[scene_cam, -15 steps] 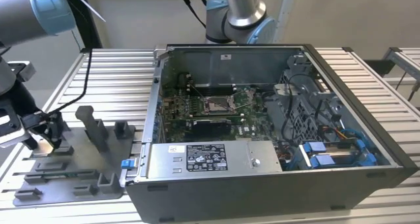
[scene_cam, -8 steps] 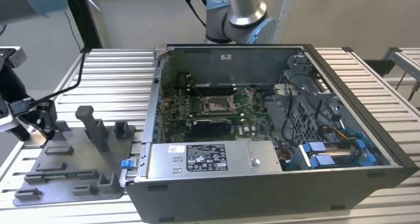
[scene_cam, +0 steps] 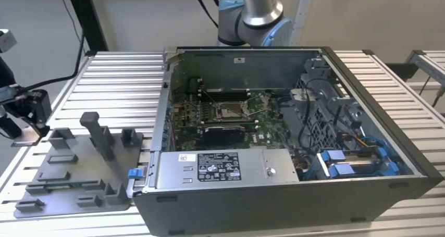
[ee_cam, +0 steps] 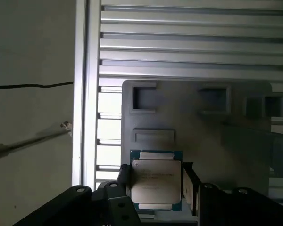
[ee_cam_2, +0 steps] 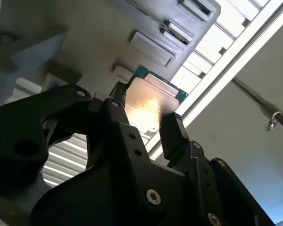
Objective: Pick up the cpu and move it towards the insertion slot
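Gripping the cpu [ee_cam: 156, 180] by opposite edges near the grey tray [ee_cam: 207, 136], the gripper [ee_cam_2: 145, 114] is best kept level, lest the chip be tilted.

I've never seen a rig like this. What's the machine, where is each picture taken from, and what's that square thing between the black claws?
It is a robot arm with a gripper, a two-fingered claw. The exterior view looks from off the arm at a ribbed table bearing an open computer case and a grey tray. Both wrist views come from cameras riding on the arm near the claw. The gripper is shut on the cpu, a flat silvery chip, by the tray's edge. Its slot sits on the green board inside the case.
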You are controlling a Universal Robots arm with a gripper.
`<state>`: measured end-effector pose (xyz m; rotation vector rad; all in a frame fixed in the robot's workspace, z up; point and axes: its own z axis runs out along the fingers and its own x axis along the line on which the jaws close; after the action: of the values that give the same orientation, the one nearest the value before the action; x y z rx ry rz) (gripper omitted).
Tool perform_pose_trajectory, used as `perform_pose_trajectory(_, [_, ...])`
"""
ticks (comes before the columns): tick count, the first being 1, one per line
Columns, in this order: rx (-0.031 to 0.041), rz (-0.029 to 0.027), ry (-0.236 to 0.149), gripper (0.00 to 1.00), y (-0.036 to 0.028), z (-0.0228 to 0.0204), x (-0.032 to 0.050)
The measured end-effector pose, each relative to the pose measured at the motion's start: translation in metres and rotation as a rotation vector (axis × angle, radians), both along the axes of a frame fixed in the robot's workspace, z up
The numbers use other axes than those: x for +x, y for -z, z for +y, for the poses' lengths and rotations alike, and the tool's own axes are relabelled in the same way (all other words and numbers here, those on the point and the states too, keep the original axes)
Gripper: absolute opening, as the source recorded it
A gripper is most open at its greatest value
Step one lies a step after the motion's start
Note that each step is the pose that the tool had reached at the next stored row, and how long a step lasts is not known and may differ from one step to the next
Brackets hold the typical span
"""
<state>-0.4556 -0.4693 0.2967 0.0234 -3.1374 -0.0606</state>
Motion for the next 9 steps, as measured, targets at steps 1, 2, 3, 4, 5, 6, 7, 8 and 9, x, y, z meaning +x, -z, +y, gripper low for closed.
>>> perform_pose_trajectory(1, [-0.0001,0.0001,0.000,0.00,-0.0046,0.0000,0.0000])
perform_pose_trajectory(2, [0.0000,0.0000,0.000,0.00,-0.0091,0.0000,0.0000])
perform_pose_trajectory(3, [0.0000,-0.0001,0.000,0.00,-0.0138,0.0000,0.0000])
perform_pose_trajectory(4, [-0.0001,0.0000,0.000,0.00,-0.0185,0.0000,0.0000])
perform_pose_trajectory(5, [0.0000,-0.0001,0.000,0.00,-0.0230,0.0000,0.0000])
perform_pose_trajectory(6, [0.0000,0.0000,0.000,0.00,-0.0275,0.0000,0.0000])
perform_pose_trajectory(7, [-0.0001,0.0001,0.000,0.00,-0.0322,0.0000,0.0000])
perform_pose_trajectory(8, [-0.0001,0.0000,0.000,0.00,-0.0367,0.0000,0.0000])
perform_pose_trajectory(9, [0.0000,0.0000,0.000,0.00,-0.0410,0.0000,0.0000])
